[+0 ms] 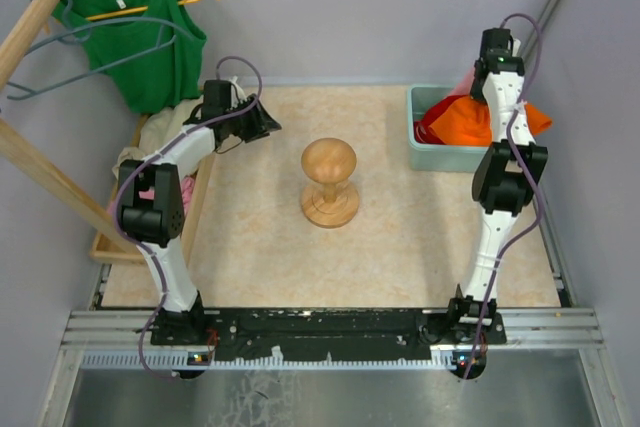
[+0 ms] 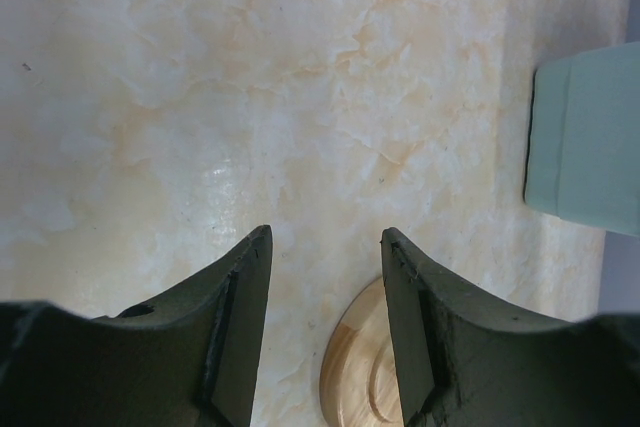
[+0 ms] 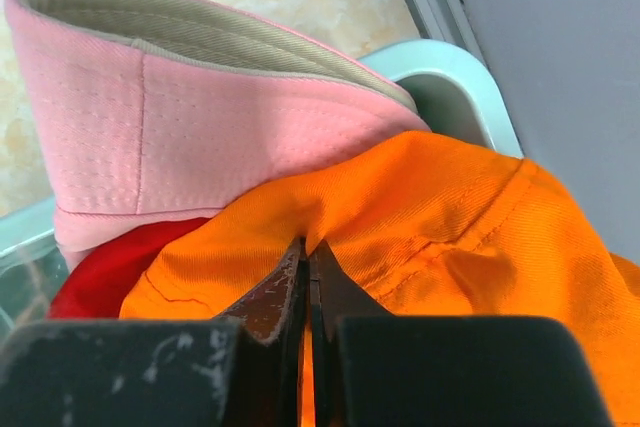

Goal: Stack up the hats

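Observation:
The orange hat (image 1: pixel 470 119) lies on top in the pale green bin (image 1: pixel 420 152) at the back right, with a red hat (image 1: pixel 432 129) under it. My right gripper (image 3: pixel 309 247) is shut on a pinched fold of the orange hat (image 3: pixel 450 237). The pink hat (image 3: pixel 200 127) stands behind it and the red hat (image 3: pixel 100 272) shows at lower left. The beige hat is not in view. My left gripper (image 2: pixel 325 237) is open and empty above the table, left of the wooden stand (image 1: pixel 329 182), whose base (image 2: pixel 360 367) shows between its fingers.
A green tank top (image 1: pixel 140 42) hangs on a wooden rack at the back left. A wooden tray (image 1: pixel 140 197) with beige and pink cloths sits along the left edge. The bin's corner (image 2: pixel 585 137) shows in the left wrist view.

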Tool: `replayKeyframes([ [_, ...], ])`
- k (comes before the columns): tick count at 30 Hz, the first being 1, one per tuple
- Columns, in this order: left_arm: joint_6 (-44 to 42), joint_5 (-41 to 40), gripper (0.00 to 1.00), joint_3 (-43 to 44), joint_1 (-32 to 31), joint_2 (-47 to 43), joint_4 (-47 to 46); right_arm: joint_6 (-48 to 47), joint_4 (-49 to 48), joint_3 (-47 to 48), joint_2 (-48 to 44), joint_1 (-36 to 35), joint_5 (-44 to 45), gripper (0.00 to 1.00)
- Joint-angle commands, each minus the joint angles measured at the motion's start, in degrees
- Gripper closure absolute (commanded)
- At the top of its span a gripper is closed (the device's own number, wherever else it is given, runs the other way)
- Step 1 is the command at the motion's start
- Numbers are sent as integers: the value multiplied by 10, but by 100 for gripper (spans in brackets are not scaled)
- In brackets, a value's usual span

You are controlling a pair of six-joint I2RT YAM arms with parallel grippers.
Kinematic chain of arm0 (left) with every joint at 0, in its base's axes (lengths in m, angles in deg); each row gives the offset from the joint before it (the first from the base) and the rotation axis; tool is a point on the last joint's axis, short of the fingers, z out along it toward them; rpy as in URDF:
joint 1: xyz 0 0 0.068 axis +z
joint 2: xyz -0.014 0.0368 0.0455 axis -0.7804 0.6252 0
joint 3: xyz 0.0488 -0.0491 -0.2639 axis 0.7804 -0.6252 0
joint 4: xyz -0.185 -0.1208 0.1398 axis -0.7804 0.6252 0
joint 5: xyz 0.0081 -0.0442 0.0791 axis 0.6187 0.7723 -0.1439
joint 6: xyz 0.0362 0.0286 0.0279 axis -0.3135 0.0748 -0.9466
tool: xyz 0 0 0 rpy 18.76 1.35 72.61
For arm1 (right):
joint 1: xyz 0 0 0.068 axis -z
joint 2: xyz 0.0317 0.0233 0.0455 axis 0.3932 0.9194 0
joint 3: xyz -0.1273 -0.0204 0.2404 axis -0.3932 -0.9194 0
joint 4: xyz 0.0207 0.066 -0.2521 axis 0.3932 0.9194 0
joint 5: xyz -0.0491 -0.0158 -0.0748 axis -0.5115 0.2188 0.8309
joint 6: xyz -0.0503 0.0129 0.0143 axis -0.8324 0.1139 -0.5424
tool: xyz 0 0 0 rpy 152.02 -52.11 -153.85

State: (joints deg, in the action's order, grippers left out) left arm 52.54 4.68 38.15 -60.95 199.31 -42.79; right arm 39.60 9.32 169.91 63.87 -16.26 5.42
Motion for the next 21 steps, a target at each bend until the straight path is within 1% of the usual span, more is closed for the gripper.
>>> replayKeyframes([
  [1, 4, 15, 46, 12, 4, 6, 1, 3, -7, -2, -71, -1, -25, 100],
  [5, 2, 18, 46, 28, 4, 0, 17, 19, -15, -67, -171, -3, -60, 100],
  [11, -2, 30, 46, 36, 3, -17, 33, 60, -7, -105, -274, -7, -151, 100],
  [13, -6, 29, 46, 34, 3, -23, 36, 84, 6, -95, -296, -12, -194, 100],
  [17, -9, 30, 46, 21, 3, -39, 40, 126, 47, -18, -296, -41, -271, 100],
  [19, -7, 32, 46, 12, 3, -48, 38, 162, 40, 4, -293, -60, -323, 100],
  [21, -6, 34, 46, 3, 3, -57, 37, 212, 2, -11, -293, -77, -390, 100],
])
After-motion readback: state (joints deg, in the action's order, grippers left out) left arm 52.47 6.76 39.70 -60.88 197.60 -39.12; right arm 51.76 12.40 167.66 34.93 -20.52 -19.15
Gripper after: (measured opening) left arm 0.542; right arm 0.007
